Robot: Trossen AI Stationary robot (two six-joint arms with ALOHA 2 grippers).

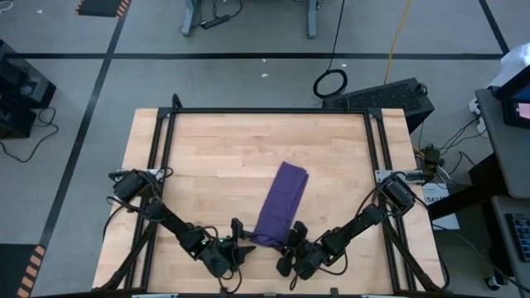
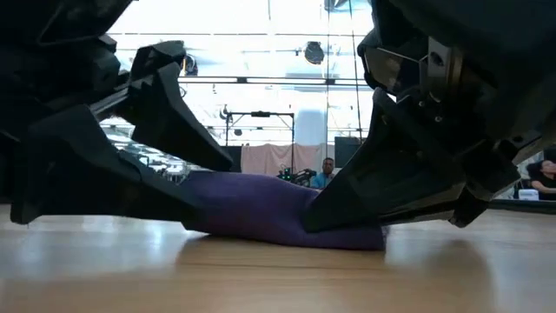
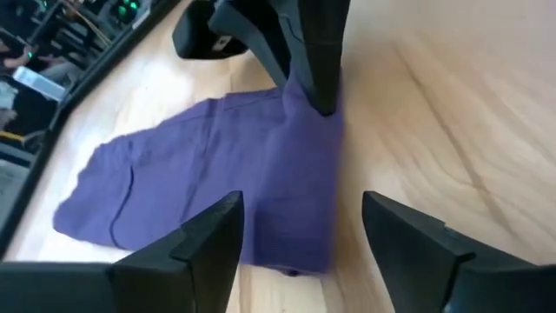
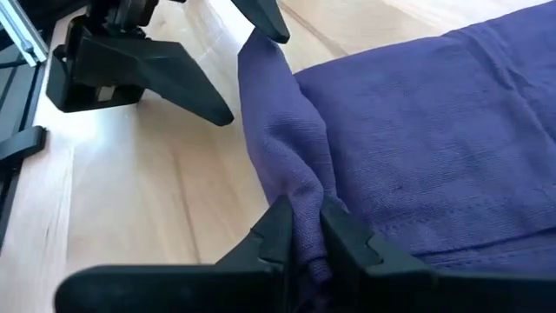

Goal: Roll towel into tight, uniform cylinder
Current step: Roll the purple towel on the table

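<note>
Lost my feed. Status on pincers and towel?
Left pincer open at towel near end. Right pincer shut on towel edge. Towel folded, unrolled. Nothing in the way.

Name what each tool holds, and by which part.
Right tool pinches the purple towel at its near edge fold. Left tool is open, holding nothing.

Towel on table, near end between both hands, seemingly

bright backlight from the glaring room windows silhouettes the foreground, the pale wooden tabletop blurs up close, and overhead lighting is even.
</note>
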